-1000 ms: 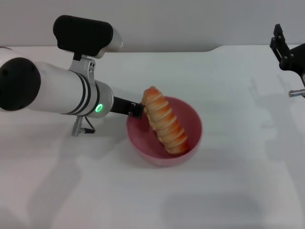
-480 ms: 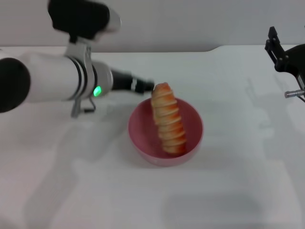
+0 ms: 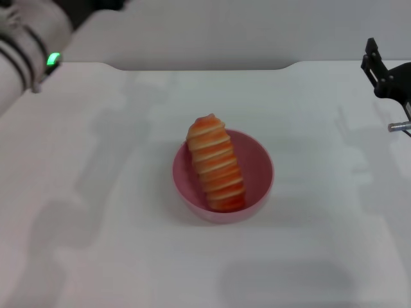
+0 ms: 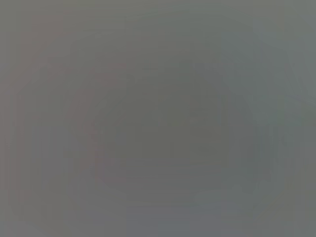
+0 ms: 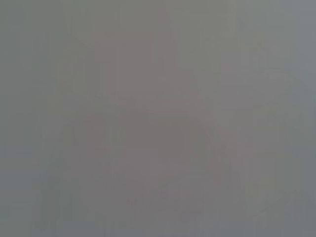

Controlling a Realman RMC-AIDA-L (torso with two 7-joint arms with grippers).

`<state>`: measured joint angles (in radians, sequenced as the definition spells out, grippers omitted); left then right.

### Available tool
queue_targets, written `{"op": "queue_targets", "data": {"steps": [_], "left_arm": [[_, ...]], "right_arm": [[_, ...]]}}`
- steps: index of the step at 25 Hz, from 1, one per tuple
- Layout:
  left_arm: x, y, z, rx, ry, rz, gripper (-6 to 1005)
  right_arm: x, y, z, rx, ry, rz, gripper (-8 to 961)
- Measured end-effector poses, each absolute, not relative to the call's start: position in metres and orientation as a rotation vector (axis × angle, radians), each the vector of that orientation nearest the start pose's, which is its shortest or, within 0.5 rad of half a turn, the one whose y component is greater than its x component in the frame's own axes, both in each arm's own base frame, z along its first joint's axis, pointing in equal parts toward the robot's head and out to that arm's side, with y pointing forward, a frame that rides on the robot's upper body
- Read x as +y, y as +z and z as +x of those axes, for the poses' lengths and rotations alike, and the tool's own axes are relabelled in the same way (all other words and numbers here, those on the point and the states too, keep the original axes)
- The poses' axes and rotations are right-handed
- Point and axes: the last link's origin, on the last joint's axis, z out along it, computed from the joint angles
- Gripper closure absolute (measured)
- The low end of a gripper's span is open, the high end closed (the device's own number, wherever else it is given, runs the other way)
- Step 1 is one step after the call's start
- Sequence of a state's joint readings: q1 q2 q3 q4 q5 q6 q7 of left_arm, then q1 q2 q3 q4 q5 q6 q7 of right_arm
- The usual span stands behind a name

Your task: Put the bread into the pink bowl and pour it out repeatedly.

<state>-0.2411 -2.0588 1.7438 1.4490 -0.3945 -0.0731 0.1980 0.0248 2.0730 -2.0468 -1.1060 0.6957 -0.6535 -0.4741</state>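
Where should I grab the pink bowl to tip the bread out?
Probably pinch the pink bowl at its bare rim on the robot's right, fingers coming from above, one inside and one outside the wall. The bread leans over the far-left rim, blocking that side, and the glossy round wall offers no other hold.

The left arm (image 3: pixel 26 38) shows as a white, black-ringed segment with a green light at the far left corner of the head view; its dark gripper is blurred and partly cut off at the top edge. The right gripper (image 3: pixel 385 80) hangs at the far right edge, dark and partly cut off, fingers unreadable
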Motion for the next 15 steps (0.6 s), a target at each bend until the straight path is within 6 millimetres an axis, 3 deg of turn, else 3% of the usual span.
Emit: {"op": "queue_targets", "data": {"steps": [3, 5, 6, 7, 8, 10, 11, 12, 13, 15], "left_arm": [[0.39, 0.048, -0.177, -0.452, -0.596, -1.727, 178], [0.39, 0.048, -0.177, -0.452, -0.596, -1.727, 180], [0.388, 0.049, -0.203, -0.463, -0.589, -1.665, 181], [0.388, 0.049, -0.203, -0.463, -0.589, -1.665, 182], [0.386, 0.047, -0.217, -0.475, -0.579, -1.644, 183], [0.386, 0.047, -0.217, -0.475, -0.579, -1.644, 183], [0.382, 0.042, -0.236, -0.483, -0.571, -1.613, 183], [0.382, 0.042, -0.236, -0.483, -0.571, -1.613, 183], [0.376, 0.029, -0.261, -0.505, -0.573, -1.584, 183], [0.373, 0.018, -0.278, -0.561, -0.581, -1.581, 183]], "right_arm": [[0.316, -0.005, 0.247, 0.434, 0.585, -1.567, 184], [0.316, -0.003, 0.248, 0.442, 0.587, -1.556, 184], [0.316, -0.002, 0.249, 0.448, 0.59, -1.552, 184], [0.316, -0.002, 0.249, 0.454, 0.593, -1.549, 184], [0.315, -0.001, 0.251, 0.462, 0.595, -1.545, 184], [0.313, 0.0, 0.253, 0.464, 0.597, -1.534, 184], [0.312, 0.001, 0.255, 0.461, 0.597, -1.524, 184], [0.31, 0.002, 0.257, 0.455, 0.597, -1.509, 184], [0.308, 0.002, 0.262, 0.455, 0.595, -1.495, 184], [0.304, 0.001, 0.271, 0.465, 0.599, -1.475, 184]]}}
